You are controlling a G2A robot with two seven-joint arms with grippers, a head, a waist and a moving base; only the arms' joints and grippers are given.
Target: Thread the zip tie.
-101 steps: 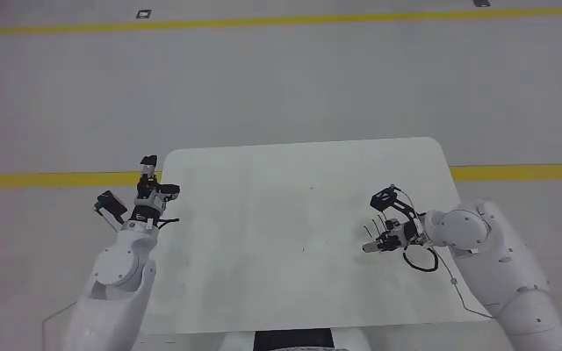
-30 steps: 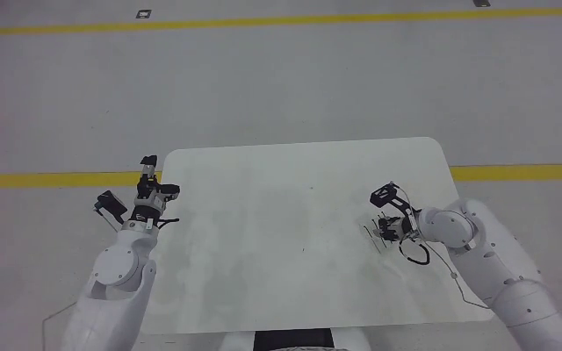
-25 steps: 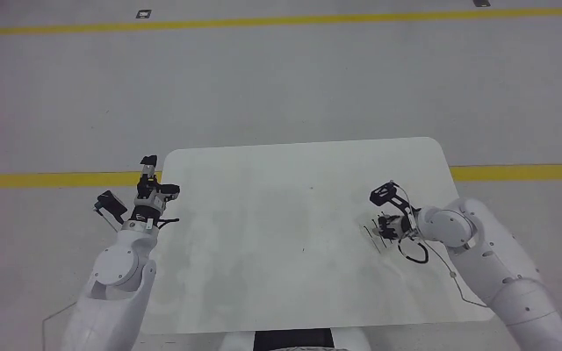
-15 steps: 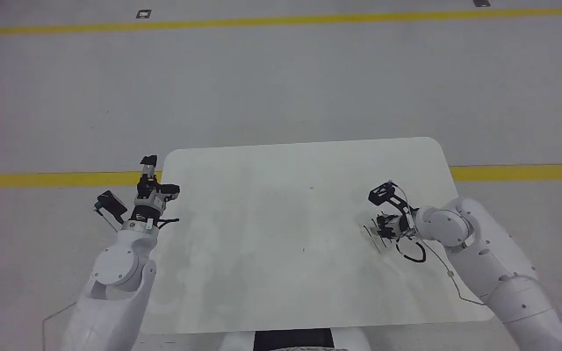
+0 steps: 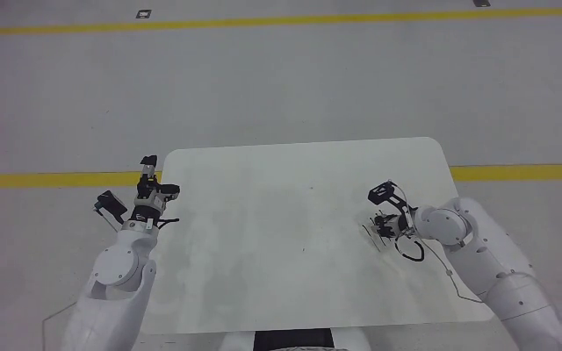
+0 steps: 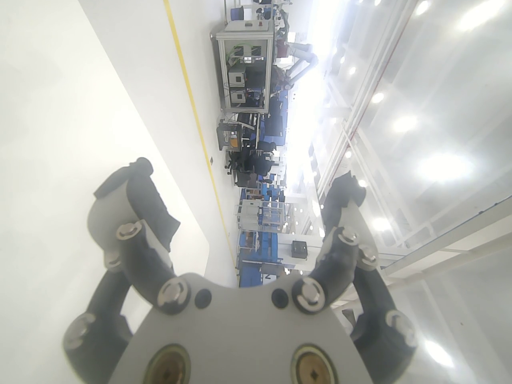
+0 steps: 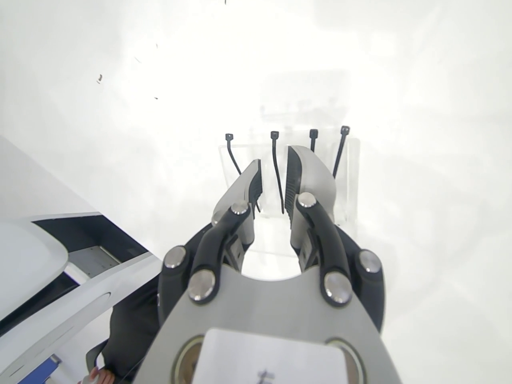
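Right arm edged forward; right jaws apart straddling zip tie [image 7: 277, 169] in clear holder [image 7: 349, 201]; left jaws apart beside table [image 5: 307, 175].

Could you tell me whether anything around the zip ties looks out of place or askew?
Nothing serious. Four zip ties stand in the clear holder; one end tie bows sideways and the other end tie leans rather than standing upright. A few dark specks lie on the table.

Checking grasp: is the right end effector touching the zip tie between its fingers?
Cannot tell. In right wrist view the zip tie runs close beside one finger.
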